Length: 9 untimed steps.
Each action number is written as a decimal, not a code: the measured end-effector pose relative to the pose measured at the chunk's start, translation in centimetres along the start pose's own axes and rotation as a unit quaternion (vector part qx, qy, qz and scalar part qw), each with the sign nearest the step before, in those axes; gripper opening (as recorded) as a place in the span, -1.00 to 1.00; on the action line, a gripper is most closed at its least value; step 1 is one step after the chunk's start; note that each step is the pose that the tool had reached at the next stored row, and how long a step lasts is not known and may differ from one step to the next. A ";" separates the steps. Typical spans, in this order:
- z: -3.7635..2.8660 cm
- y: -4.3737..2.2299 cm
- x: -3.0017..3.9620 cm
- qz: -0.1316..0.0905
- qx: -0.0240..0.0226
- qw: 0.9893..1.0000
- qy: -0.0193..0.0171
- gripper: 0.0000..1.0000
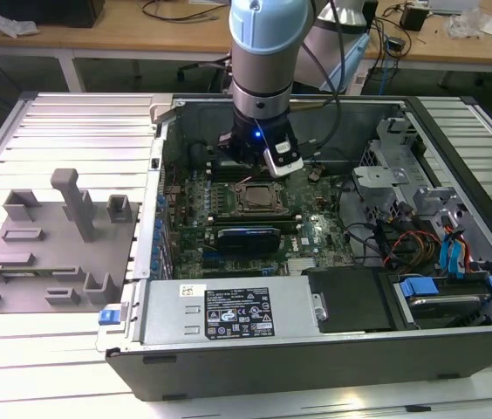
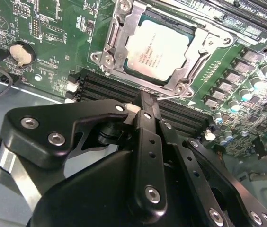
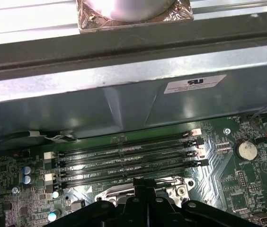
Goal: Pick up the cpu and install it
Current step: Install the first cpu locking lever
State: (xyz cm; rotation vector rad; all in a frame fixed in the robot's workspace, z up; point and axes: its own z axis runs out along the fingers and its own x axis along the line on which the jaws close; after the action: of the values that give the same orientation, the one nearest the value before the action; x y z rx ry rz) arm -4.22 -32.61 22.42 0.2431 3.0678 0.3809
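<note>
Black gripper (image 2: 145, 101) right up close in the second wrist view, jaws drawn together with nothing between them, tips hanging just over the memory slots (image 2: 124, 90). And there's the cpu (image 2: 159, 47), silver top showing, sitting flat inside the socket frame (image 2: 112, 45) on the green motherboard (image 1: 311, 229). From the exterior view, the arm (image 1: 263, 61) stands over the open computer case (image 1: 333, 349), the grey holder plate (image 1: 41, 253) well off on the table (image 1: 45, 367).

cpu (image 2: 159, 51) in socket frame (image 2: 112, 45) | memory slots (image 2: 105, 90) beside | gripper (image 2: 145, 109) above slots
</note>
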 end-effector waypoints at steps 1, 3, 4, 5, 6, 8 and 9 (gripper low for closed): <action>0.09 -0.02 0.00 0.000 0.000 1.000 0.000 -0.79; 0.19 -0.05 0.01 -0.001 0.000 1.000 -0.002 -0.79; 0.22 -0.05 0.01 -0.001 0.000 1.000 -0.003 -0.79; 0.26 -0.06 0.02 -0.001 0.000 1.000 -0.005 -0.79; 0.28 -0.07 0.01 -0.002 0.000 1.000 -0.007 -0.79; 0.47 -0.11 0.03 -0.006 -0.003 1.000 -0.024 -0.79; 0.62 0.09 0.63 -0.009 -0.005 0.999 -0.038 -0.79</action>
State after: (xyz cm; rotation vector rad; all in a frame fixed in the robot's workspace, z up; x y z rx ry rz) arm -4.79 -32.27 21.82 0.2232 2.9896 0.3776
